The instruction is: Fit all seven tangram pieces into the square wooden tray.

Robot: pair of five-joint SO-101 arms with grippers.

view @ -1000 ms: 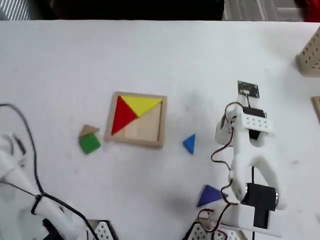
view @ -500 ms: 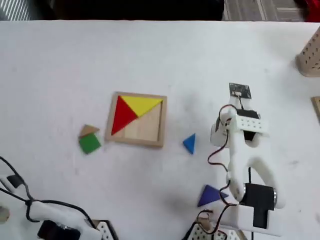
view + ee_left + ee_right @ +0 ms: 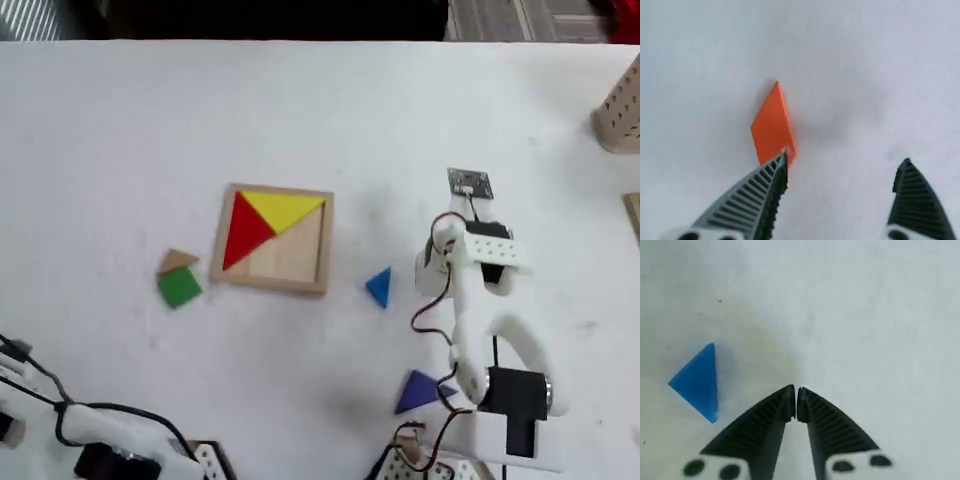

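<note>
Closest to the arms' bases, a purple triangle (image 3: 418,391) lies flat on the white table (image 3: 330,110), just beside the lower part of the right arm (image 3: 478,330). The left arm (image 3: 110,440) sits folded low at the near left corner of the high view, with black cable looped over it.

The left gripper (image 3: 844,167) is spread wide and holds nothing. One of its ribbed fingertips (image 3: 781,162) overlaps the near corner of the orange piece (image 3: 772,127), a parallelogram lying flat on the table (whether the tip actually presses on it cannot be told). The other finger stands well off to the side over bare table.

The right gripper (image 3: 796,402) is clenched, with its two fingers pressed together and nothing between them. It hangs over bare table, and the small blue triangle (image 3: 697,382) lies off to one side, clear of it. From above, this blue triangle (image 3: 379,287) lies between the right arm's wrist and the tray.

The square wooden tray (image 3: 322,250) sits near the middle of the table. In it the red triangle (image 3: 245,230) fills the left side and the yellow triangle (image 3: 283,208) the far side, the two meeting along one slanted edge. The rest of the tray's floor shows plain wood.

Left of the tray's near corner, the green square (image 3: 180,288) and the tan triangle (image 3: 178,261) lie touching each other, the triangle on the far side.

At the far right edge stands a perforated wooden block (image 3: 618,110)
</note>
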